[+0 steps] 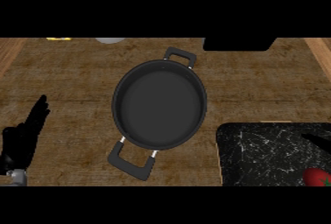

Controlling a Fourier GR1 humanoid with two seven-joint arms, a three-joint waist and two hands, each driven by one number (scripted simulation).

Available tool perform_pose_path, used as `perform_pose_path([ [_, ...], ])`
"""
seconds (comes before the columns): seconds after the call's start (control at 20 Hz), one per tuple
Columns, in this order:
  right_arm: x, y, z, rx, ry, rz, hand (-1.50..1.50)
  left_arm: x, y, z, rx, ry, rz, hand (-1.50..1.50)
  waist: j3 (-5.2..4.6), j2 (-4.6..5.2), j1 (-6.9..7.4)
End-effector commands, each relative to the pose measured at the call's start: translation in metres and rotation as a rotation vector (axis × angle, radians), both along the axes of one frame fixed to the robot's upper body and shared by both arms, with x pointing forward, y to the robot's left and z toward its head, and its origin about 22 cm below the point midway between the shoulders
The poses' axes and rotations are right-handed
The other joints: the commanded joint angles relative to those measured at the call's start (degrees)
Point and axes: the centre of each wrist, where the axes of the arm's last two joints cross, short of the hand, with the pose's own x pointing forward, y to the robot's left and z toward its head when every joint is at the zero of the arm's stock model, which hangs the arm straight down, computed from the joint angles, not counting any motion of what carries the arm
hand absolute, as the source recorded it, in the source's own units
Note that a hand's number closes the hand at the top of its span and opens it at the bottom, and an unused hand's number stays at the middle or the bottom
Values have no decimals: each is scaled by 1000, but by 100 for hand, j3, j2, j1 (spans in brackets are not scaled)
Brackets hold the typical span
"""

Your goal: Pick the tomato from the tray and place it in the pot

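Desk (pixel 71 83), brown wood grain. Left hand (pixel 26 131) at the lower-left edge, well left of the pot, fingers straight and upright, holding nothing. Pot (pixel 160 105) at centre, dark, nothing in it, one handle toward the upper right, one toward the lower left. Tray (pixel 271 153), black with white veining, right of the pot and below it. Right hand (pixel 318 143): only a dark tip over the tray's right side; fingers cannot be judged. Tomato (pixel 317 177), red, on the tray's lower-right corner, far from the pot.
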Motion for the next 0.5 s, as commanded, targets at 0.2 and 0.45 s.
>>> perform_pose_path([
  [0.2,1,-2,-47,-27,11,-10,-150,-5,-3,11,4,1,18,0,3,-2,15],
  [0.45,3,-18,-43,-16,14,-16,-150,-2,-8,-21,1,-10,4,0,0,1,-17],
])
